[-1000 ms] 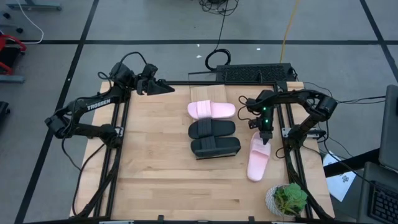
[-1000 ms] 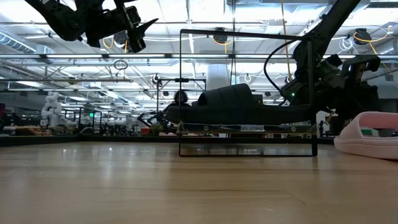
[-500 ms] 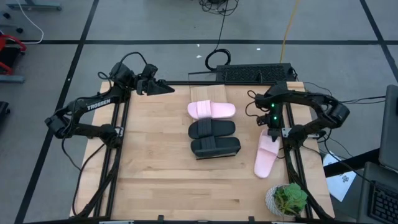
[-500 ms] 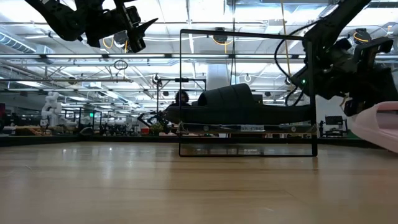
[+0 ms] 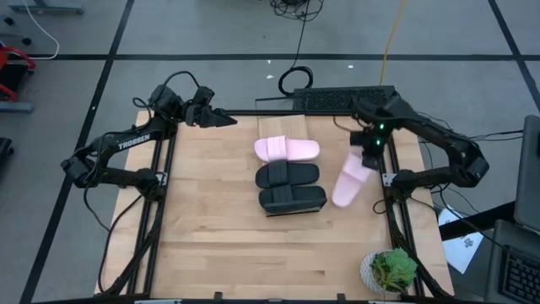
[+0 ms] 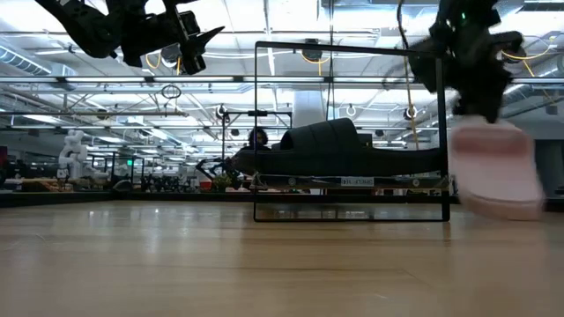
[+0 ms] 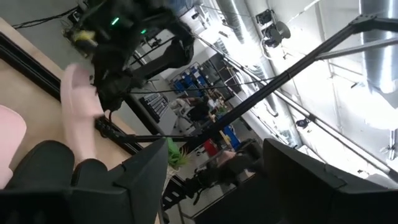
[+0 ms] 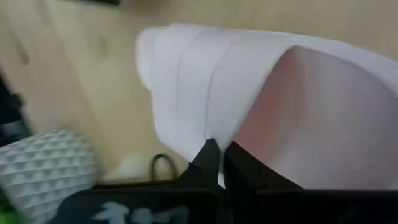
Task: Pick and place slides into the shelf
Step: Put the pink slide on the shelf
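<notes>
Tabletop (image 5: 211,245): light wood, visible plank grain, low satin sheen. Black slides (image 5: 291,187): matt, rubbery foam look, ribbed straps. Pink slide (image 5: 287,149) at 12 o'clock of the black pair: smooth matt foam. Second pink slide (image 5: 348,184), at 3 o'clock of the pair: same smooth matt finish. Shelf frame (image 6: 351,46): thin dark metal. Pot (image 8: 43,163) surface: white, faceted, matt.

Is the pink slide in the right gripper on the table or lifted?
Lifted. The pink slide hangs clear of the tabletop in the low view, pinched at one end by the shut right gripper.
</notes>
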Robot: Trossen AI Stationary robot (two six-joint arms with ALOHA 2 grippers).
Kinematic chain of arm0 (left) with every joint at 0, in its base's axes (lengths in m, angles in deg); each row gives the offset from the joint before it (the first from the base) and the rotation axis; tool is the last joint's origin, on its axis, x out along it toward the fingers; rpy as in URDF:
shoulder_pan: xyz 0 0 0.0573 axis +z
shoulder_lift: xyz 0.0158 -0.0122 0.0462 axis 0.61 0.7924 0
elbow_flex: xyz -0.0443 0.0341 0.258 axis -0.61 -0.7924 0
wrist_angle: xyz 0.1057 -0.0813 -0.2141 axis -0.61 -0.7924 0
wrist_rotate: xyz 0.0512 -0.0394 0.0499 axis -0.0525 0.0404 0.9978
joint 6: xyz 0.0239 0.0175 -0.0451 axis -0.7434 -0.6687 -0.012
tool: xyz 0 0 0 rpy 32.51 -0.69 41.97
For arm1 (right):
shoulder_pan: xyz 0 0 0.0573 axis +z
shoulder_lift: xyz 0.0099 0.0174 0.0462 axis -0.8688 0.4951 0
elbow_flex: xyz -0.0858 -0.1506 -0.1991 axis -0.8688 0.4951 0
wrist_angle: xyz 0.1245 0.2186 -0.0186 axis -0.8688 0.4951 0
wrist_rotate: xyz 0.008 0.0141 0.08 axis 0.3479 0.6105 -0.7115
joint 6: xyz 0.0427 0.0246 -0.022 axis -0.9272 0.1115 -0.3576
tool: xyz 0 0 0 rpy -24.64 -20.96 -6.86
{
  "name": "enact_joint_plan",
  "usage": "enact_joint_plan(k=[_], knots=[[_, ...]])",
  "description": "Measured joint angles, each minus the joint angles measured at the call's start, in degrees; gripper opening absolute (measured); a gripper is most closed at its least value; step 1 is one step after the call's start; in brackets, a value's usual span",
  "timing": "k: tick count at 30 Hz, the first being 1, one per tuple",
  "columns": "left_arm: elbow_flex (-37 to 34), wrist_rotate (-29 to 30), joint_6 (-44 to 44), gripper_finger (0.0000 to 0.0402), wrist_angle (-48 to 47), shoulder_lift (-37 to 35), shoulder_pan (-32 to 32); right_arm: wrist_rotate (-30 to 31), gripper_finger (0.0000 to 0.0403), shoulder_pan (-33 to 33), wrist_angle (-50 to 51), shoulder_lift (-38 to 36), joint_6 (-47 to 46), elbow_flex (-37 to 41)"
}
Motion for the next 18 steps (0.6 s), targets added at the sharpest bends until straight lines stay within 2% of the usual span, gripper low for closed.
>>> enact_joint_plan(k=[10,15,18], knots=[[-0.01,1.73,1.93,0.0260,0.00,-0.01,-0.07,13.32,0.0000,0.10,0.06,4.00,4.91,-25.52],[-0.02,3.01,2.04,0.0260,0.00,-0.01,-0.09,18.82,0.0000,2.74,-0.54,7.35,7.72,-34.84],[-0.02,4.26,1.74,0.0260,0.00,-0.01,-0.08,19.88,0.0000,5.12,-1.53,9.07,9.12,-38.69]])
